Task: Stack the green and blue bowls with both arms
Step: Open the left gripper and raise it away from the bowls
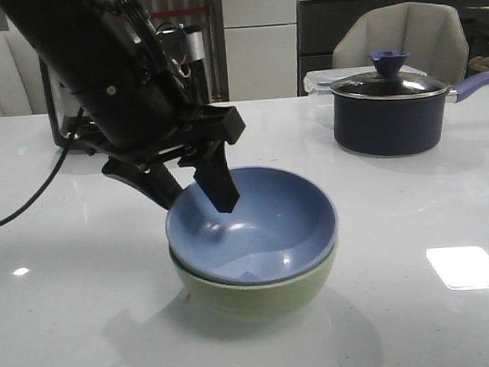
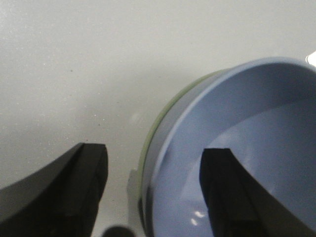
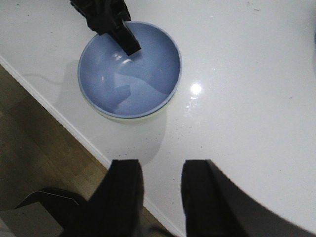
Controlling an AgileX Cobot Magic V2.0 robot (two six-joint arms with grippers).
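The dusty blue bowl (image 1: 265,232) sits nested inside the pale green bowl (image 1: 261,296) at the middle of the white table. My left gripper (image 1: 200,202) is open and straddles the stack's back-left rim, with one finger inside the blue bowl and the other outside it. In the left wrist view the blue bowl's rim and a sliver of green rim (image 2: 173,106) lie between the spread fingers of the left gripper (image 2: 155,150), with gaps on both sides. My right gripper (image 3: 160,165) is open and empty, high over the table's edge, away from the blue bowl (image 3: 143,79) and the green bowl (image 3: 123,117).
A dark lidded saucepan (image 1: 390,110) with a purple handle stands at the back right, with a clear container (image 1: 320,82) behind it. A black cable (image 1: 28,207) hangs from the left arm above the table. The table's edge (image 3: 74,131) and wooden floor show in the right wrist view.
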